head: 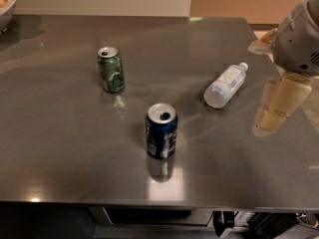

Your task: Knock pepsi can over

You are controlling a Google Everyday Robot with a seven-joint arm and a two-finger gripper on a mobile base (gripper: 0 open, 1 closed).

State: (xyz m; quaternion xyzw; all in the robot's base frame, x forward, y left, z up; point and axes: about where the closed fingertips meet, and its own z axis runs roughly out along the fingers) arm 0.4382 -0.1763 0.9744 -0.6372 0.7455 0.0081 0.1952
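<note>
The pepsi can (161, 130) is dark blue with a silver top and stands upright near the front middle of the grey metal table (65, 133). My gripper (277, 108) hangs at the right edge of the view, over the table's right side, well to the right of the can and apart from it. Its pale fingers (282, 102) point down toward the table. Nothing is seen in it.
A green can (110, 69) stands upright at the back left of the pepsi can. A clear plastic bottle (225, 85) lies on its side between the pepsi can and my gripper. A bowl (6, 4) sits at the far left corner.
</note>
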